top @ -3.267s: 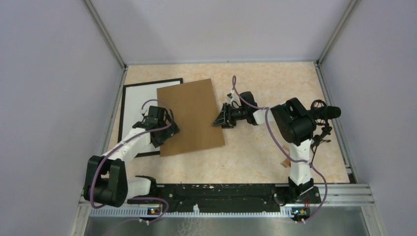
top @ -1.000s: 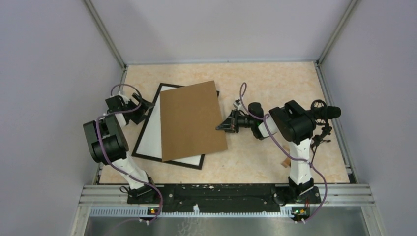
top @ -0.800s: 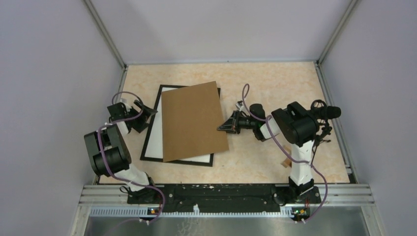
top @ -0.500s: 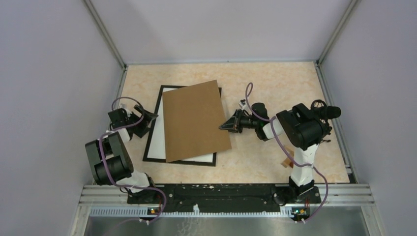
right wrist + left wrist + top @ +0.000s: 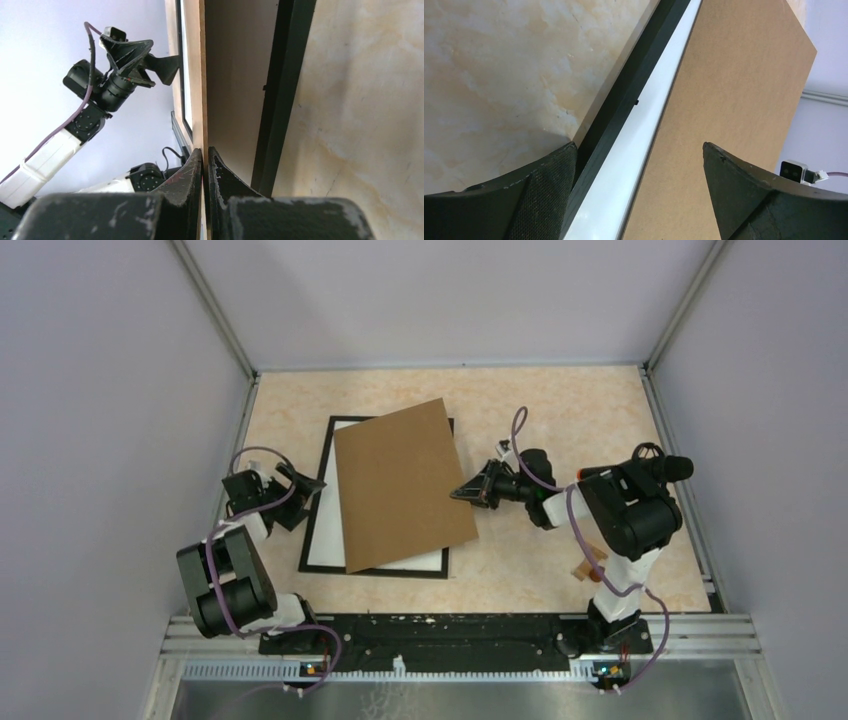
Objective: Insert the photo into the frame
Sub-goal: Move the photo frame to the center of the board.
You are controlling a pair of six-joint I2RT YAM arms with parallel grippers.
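The frame [image 5: 400, 573], thin black border with a white inside, lies flat on the table's left half. The photo [image 5: 400, 485], a stiff brown sheet, lies tilted over it and covers most of it, its right side raised. My right gripper [image 5: 462, 493] is shut on the sheet's right edge; the right wrist view shows both fingers [image 5: 205, 150] pinching the sheet [image 5: 235, 75] above the frame's border [image 5: 280, 90]. My left gripper [image 5: 305, 490] is open at the frame's left border, low to the table. In the left wrist view its gap [image 5: 638, 145] spans the border [image 5: 634, 85] and the sheet's edge [image 5: 734, 90].
Grey enclosure walls and aluminium posts close in the table on three sides. A black rail [image 5: 450, 635] with the arm bases runs along the near edge. A small brown scrap [image 5: 583, 568] lies by the right arm's base. The left arm [image 5: 115, 75] shows in the right wrist view.
The frame has swung square and slid right and toward the near edge, with the brown sheet moving right too. My left gripper has moved nearer along the frame's left side.
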